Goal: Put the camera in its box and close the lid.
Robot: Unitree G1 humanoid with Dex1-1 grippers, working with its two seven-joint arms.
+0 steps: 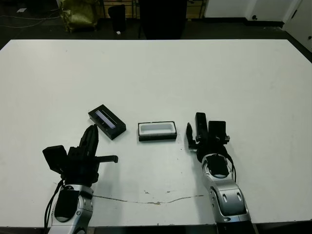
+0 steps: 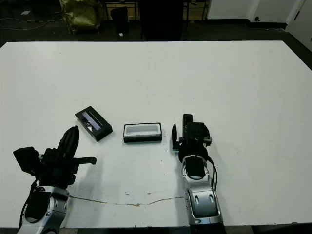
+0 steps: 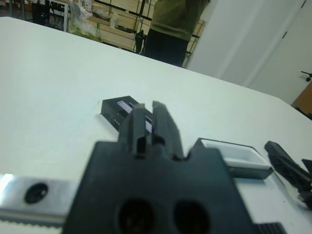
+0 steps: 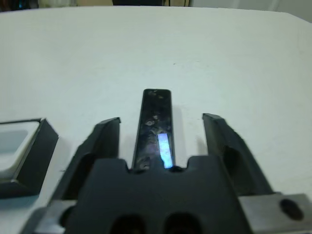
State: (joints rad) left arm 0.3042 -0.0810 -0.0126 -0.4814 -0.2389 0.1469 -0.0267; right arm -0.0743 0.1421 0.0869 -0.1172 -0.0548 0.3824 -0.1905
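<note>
The camera (image 4: 157,129), a slim glossy black bar with a bluish window, lies flat on the white table (image 1: 156,78). My right gripper (image 4: 161,119) is open around it, one finger on each side and neither touching. Just left of that gripper stands the box (image 1: 157,137), a black tray with a white lining and nothing inside. Further left the lid (image 1: 107,121) lies flat at an angle, its pale stripe facing up. My left gripper (image 1: 91,134) is shut, holds nothing and points at the lid from the near side, a short gap away.
A thin crack line (image 1: 156,200) runs across the table near its front edge. Beyond the far edge stand a person (image 3: 175,19), a yellow-green bag (image 1: 78,12) and dark items on the floor.
</note>
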